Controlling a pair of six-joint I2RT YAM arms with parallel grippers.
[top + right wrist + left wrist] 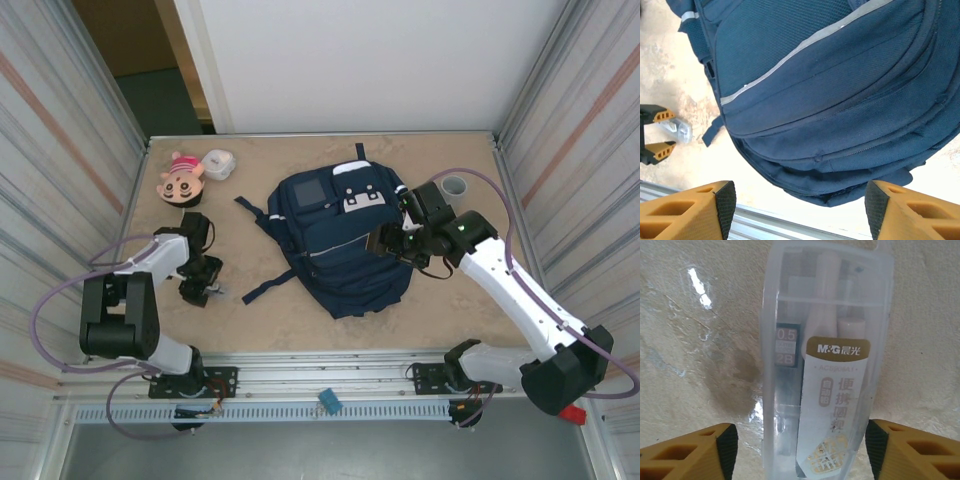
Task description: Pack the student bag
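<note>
The student bag [340,240], navy with thin white stripes, lies flat in the middle of the table. Its lower end with the zipper seams shows in the right wrist view [840,75]. My right gripper [800,210] hangs open over the bag's right side [395,243], nothing between its pads. A clear plastic stationery case [825,365] with pencil leads and a printed label lies on the table left of the bag. My left gripper [801,450] straddles the case's near end, open. Its right pad is close to the case and a gap remains on the left.
A pink-haired doll [180,180] and a small white object [219,164] sit at the back left. A grey cup stands at the back right. Striped walls close both sides. A metal rail [330,375] runs along the near edge, a blue clip [329,401] below it.
</note>
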